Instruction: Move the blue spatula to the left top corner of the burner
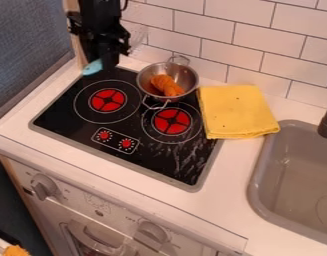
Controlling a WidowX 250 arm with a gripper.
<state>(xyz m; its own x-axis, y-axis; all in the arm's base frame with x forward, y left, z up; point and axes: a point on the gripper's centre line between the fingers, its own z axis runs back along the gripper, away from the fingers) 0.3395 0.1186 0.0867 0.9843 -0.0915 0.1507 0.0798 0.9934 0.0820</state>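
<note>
Oven knobs (152, 232) sit nearest, the claw (109, 61) clamped on the blue spatula (92, 67), its head jutting lower left.

White counter (226, 192) bearing stovetop (69, 117), yellow cloth (237, 112)

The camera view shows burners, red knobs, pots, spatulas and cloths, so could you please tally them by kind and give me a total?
Burners: 2
Red knobs: 2
Pot: 1
Blue spatula: 1
Yellow cloth: 1
Total: 7
</note>
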